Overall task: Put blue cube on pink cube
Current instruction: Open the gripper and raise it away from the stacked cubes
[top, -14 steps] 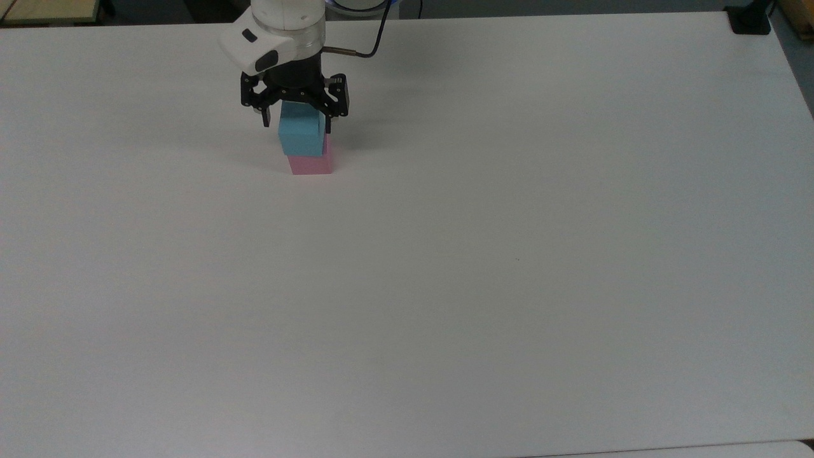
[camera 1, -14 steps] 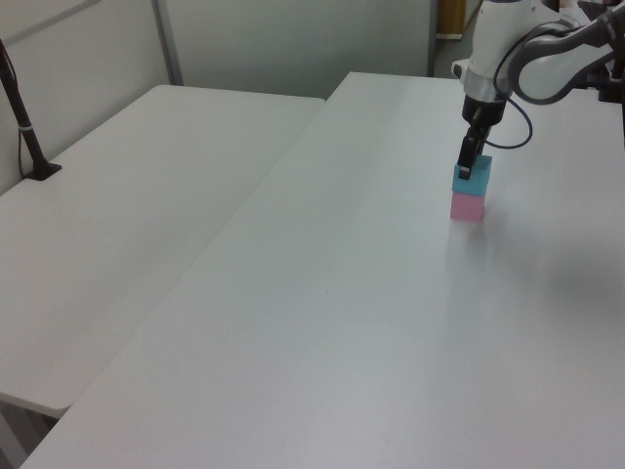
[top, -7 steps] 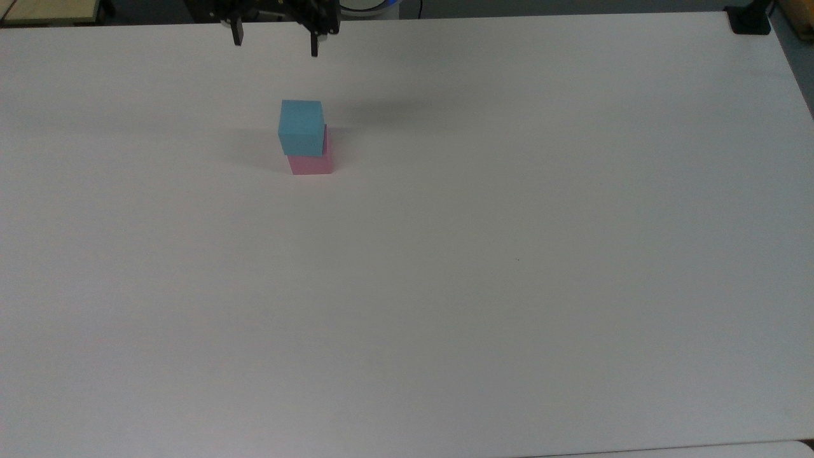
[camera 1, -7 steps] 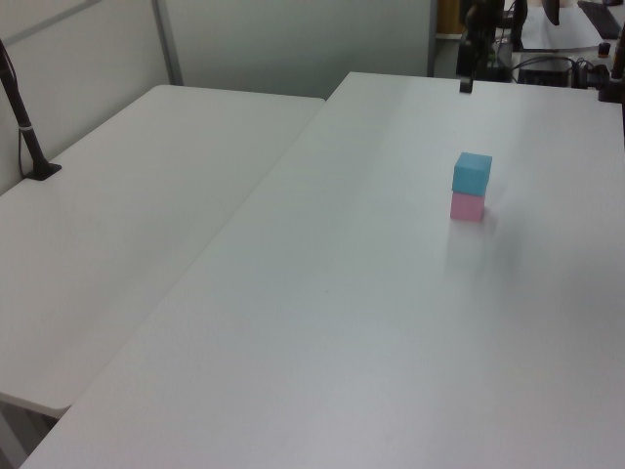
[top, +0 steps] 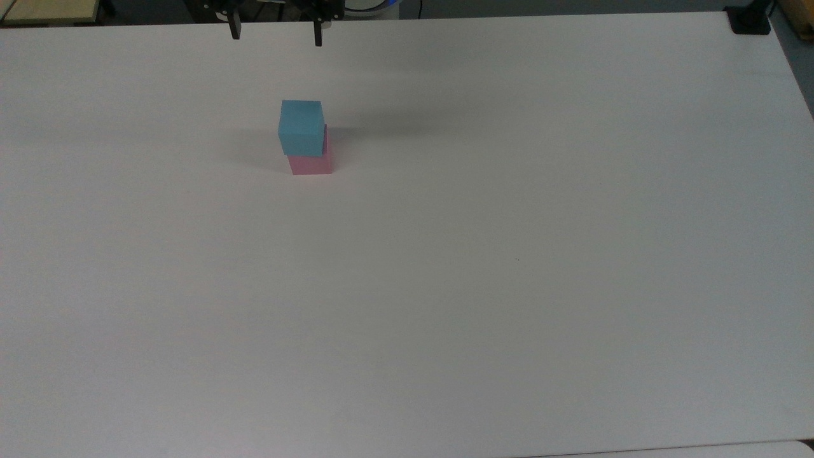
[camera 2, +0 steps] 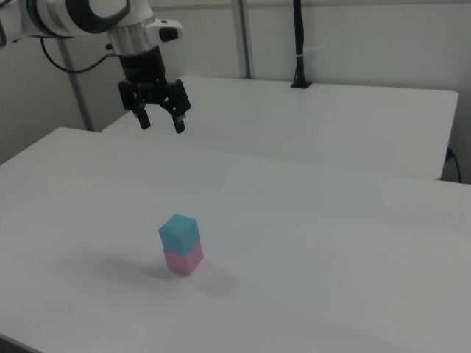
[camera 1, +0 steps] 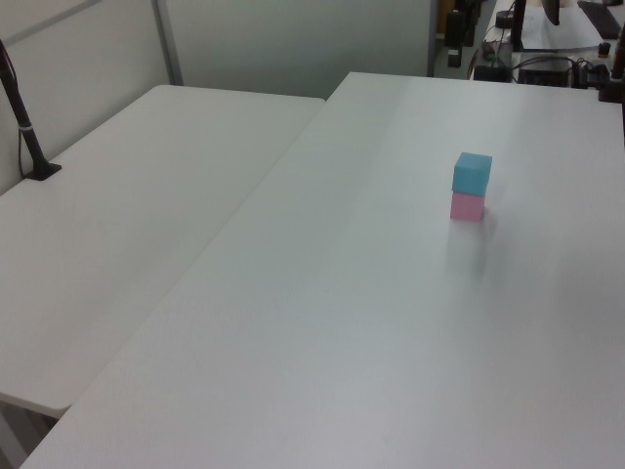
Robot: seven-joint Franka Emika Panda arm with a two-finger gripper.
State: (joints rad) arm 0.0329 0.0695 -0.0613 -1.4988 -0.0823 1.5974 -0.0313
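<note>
Two small matte cubes form a stack on the white table (camera 2: pixel 353 220): the light sky-blue cube (camera 2: pixel 179 232) sits on the pastel pink cube (camera 2: pixel 183 260), slightly offset. In the right view, the black two-finger gripper (camera 2: pixel 161 121) hangs high above-left of the stack, jaws spread, empty.

The arm (camera 2: pixel 81 16) reaches in from the right view's upper left, its white wrist turned straight down. The gripper (camera 2: pixel 162 123) hangs high above the cubes (camera 2: pixel 180 244), well apart from them, its two black fingers (camera 2: pixel 179 122) spread wide with nothing between them. In the top view both fingertips (top: pixel 317 39) point down, beyond the cubes.
</note>
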